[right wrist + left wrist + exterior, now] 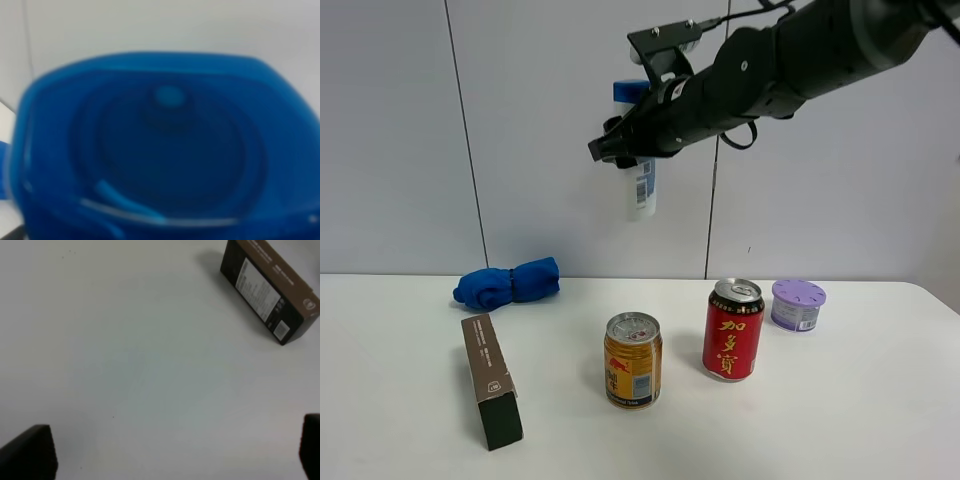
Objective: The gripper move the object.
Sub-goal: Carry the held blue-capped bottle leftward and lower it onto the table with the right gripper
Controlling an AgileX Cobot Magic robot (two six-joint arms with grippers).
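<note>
Exterior high shows, well above the table (400, 440), the right gripper (620, 148) clamped on the upright bottle (641, 190). You are mid-carry; next, lower it upright, clear of the cans (633, 360). Left gripper (170, 447) fingers (27, 455) stand apart.

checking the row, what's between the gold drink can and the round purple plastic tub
A red metal drink can, visible in the exterior high view.

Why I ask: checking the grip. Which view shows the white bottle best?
Exterior high: the bottle hangs in the right end effector above the table. Right wrist shows only its blurred blue cap; left wrist shows none of it.
</note>
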